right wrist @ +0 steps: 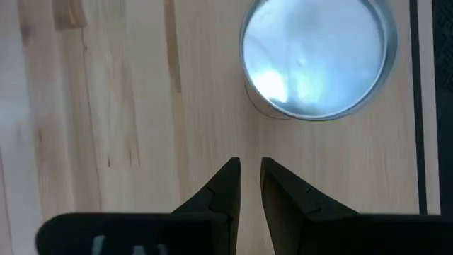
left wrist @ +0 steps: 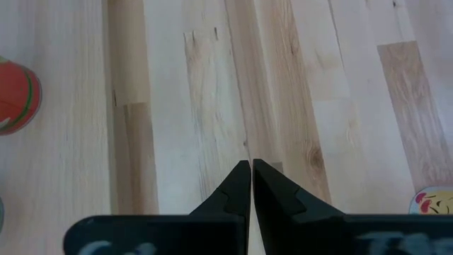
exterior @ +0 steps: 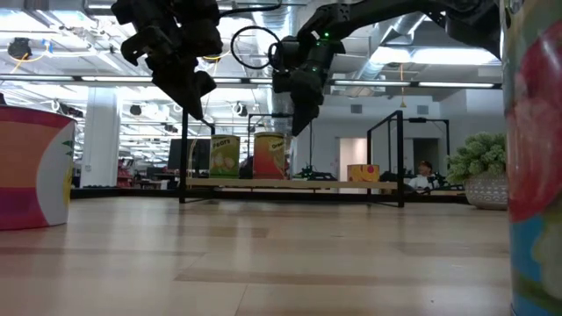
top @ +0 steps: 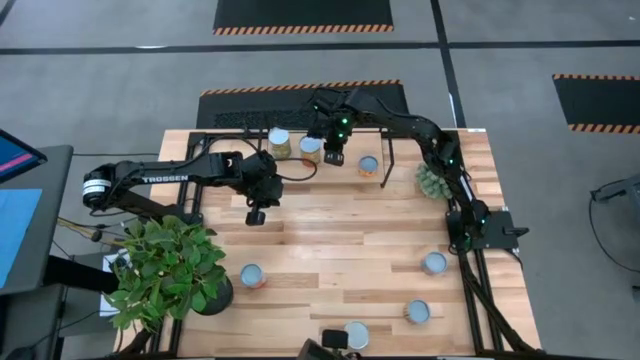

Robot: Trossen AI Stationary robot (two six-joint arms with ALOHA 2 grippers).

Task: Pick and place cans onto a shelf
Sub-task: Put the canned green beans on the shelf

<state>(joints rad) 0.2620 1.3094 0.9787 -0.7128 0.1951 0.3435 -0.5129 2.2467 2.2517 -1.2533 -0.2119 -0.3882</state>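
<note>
The shelf (top: 240, 172) stands along the table's far edge. Three cans stand upright on it (top: 279, 142) (top: 311, 150) (top: 368, 165); the low view shows them as well (exterior: 224, 156) (exterior: 270, 156) (exterior: 362, 173). My right gripper (top: 333, 156) hovers over the shelf beside the middle can. It is open by a narrow gap, and nothing is between its fingers (right wrist: 248, 166). A silvery can top (right wrist: 315, 57) lies just ahead of it. My left gripper (top: 256, 215) hangs shut (left wrist: 251, 166) over bare tabletop in front of the shelf. Several cans stand on the table (top: 252, 276) (top: 434, 263) (top: 418, 312).
A big leafy plant (top: 168, 268) fills the near left corner. A small plant (top: 433, 180) stands at the right by the right arm. One more can (top: 357, 334) sits at the near edge. Bare planks (top: 340, 240) stretch across the table's middle.
</note>
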